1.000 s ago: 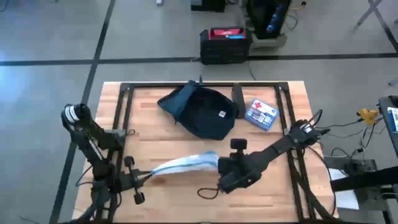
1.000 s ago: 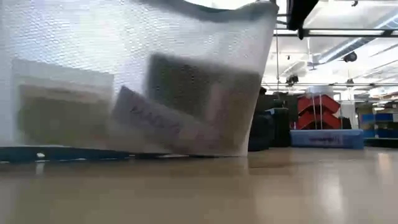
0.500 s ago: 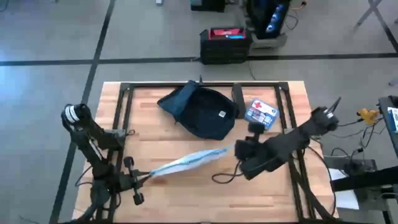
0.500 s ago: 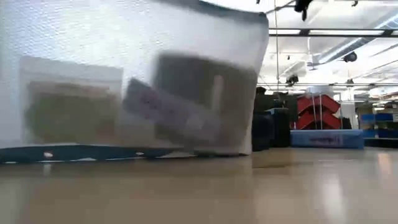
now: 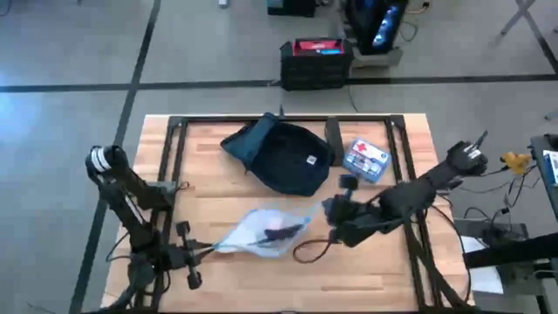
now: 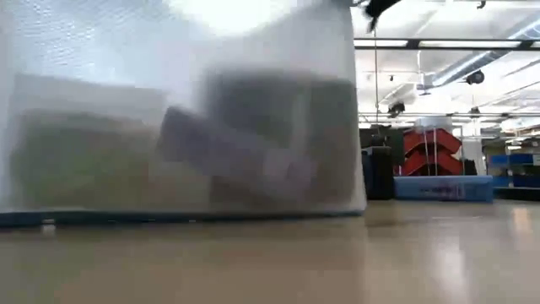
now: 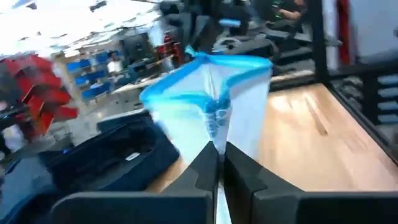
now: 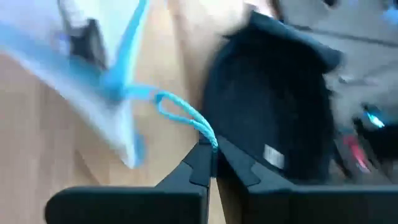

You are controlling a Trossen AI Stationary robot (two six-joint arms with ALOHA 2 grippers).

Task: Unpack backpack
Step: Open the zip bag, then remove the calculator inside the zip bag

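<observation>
- Pouch [image 5: 266,232] – clear plastic with blue trim, stretched between the two grippers near the front of the table [image 5: 218,196]. Through its wall show dark and pale flat items; the low view gives a greenish block, a grey slab and a slanted card-like piece, all too blurred to identify. No print on them can be read.
- Left gripper [image 5: 212,249] – fingers [image 7: 205,171] clenched on one end of the pouch; in the left wrist view the blue-edged plastic fans out just ahead of the fingertips.
- Right gripper [image 5: 324,212] – fingers pressed together on a thin blue cord loop [image 8: 183,115] that runs from the pouch's edge. A dark cord [image 5: 307,253] trails on the wood below this gripper.
- Backpack [image 5: 288,157] – dark navy, slumped on the table beyond both grippers, towards the far edge; well apart from the left gripper, nearer the right. Small light patch [image 5: 311,159] on its face – lettering not readable. Whether anything is inside it cannot be told.
- Box [image 5: 366,160] – small, blue and white with a red mark, just beside the backpack, beyond the right gripper. Writing not legible.
- Crate [image 5: 316,63] – black, on the floor past the table, something red and blue on top.
</observation>
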